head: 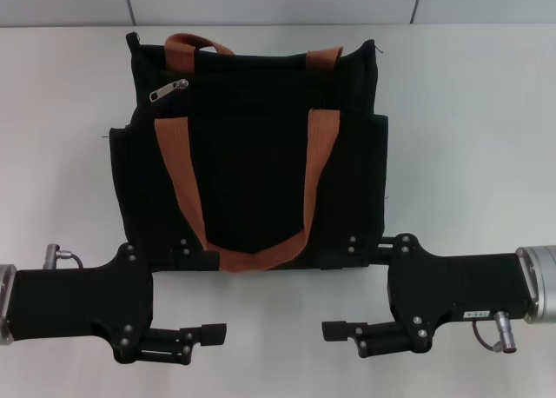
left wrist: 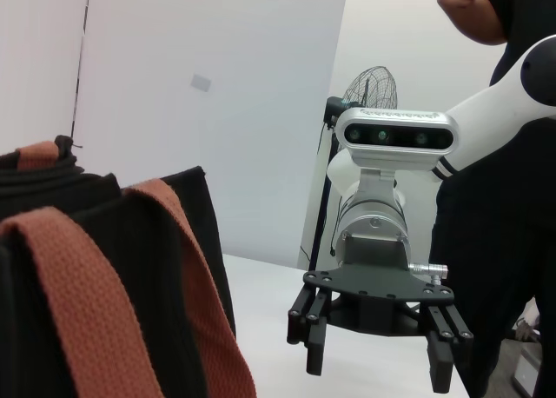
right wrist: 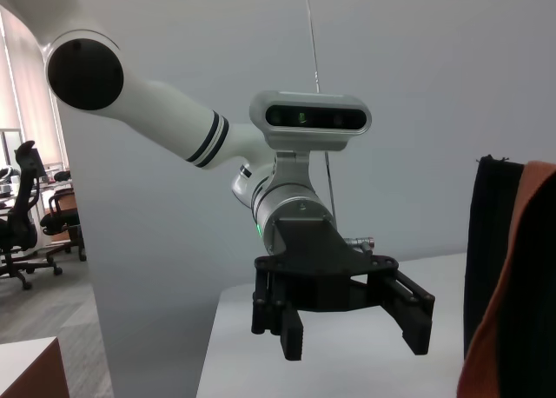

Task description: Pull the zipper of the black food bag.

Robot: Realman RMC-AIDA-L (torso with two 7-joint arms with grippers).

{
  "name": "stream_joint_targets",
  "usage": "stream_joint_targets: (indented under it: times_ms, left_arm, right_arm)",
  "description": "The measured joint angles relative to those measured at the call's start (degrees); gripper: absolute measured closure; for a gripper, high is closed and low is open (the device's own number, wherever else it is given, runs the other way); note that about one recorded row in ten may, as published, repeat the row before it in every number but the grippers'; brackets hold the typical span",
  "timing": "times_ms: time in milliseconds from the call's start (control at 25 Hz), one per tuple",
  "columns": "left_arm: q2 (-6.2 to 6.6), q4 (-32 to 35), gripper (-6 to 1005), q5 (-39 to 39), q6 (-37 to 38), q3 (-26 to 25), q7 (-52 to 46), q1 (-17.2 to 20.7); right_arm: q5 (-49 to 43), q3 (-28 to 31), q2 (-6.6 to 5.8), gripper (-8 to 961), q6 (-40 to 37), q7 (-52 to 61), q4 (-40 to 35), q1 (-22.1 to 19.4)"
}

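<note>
White table (head: pixel 469 137) in front of you, bare surface all round. Black food bag (head: pixel 252 181) stands upright on it, centred toward far edge, orange-brown handles (head: pixel 178 168) on top, zipper (head: pixel 169 89) near its far-left corner.

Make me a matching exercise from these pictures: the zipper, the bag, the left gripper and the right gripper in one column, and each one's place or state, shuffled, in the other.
Things:
1. zipper
2. black food bag
3. left gripper
4. right gripper

Descriptions:
A. open, near the bag's bottom right corner
B. stands upright on the white table
C. silver tab at the bag's upper left
D. open, near the bag's bottom left corner

Pairs: 1-C, 2-B, 3-D, 4-A
</note>
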Motion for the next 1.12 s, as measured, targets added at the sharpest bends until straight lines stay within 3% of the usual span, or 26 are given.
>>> stream_joint_targets:
  times_ms: [480, 600, 800, 840, 880, 920, 960, 1080, 1120]
  left_arm:
    - [-0.05, 0.0, 202, -0.13, 0.73, -0.52, 0.02, 0.11]
    - [-0.59, 0.0, 210, -0.54, 2.4, -2.56, 0.4, 0.08]
    - [-2.64, 0.33, 222, -0.74, 6.43, -10.4, 1.48, -0.23]
    - [-3.66, 0.5, 225, -1.48, 9.1, -14.86, 2.77, -0.27]
    - [-3.66, 0.5, 227, -1.48, 9.1, -14.86, 2.77, -0.27]
    - [-4.47, 0.53, 230, -3.06, 11.25, -19.53, 3.79, -0.27]
    - [-4.47, 0.53, 232, -3.06, 11.25, -19.53, 3.79, -0.27]
    - [-5.06, -0.17, 240, -7.1, 11.7, -26.06, 3.94, 0.03]
    - [-5.15, -1.42, 242, -8.41, 10.01, -31.01, 3.8, 0.13]
  right_arm:
    - [0.0, 0.0, 0.0, 194, 0.0, 0.06, 0.07, -0.16]
    - [0.0, 0.0, 0.0, 194, 0.16, 0.08, 0.09, -0.17]
    - [0.01, 0.0, 0.0, 195, 0.39, 0.08, 0.19, -0.2]
    - [0.01, 0.0, 0.0, 195, 0.45, 0.08, 0.19, -0.25]
    - [0.01, 0.0, 0.0, 195, 0.45, 0.08, 0.19, -0.25]
    - [0.02, 0.0, 0.0, 195, 0.49, 0.07, 0.19, -0.26]
    - [0.02, 0.0, 0.0, 195, 0.49, 0.07, 0.19, -0.26]
    - [0.07, 0.0, 0.0, 195, 0.5, -0.01, 0.18, -0.33]
    - [0.07, 0.0, 0.0, 195, 0.5, -0.11, 0.17, -0.41]
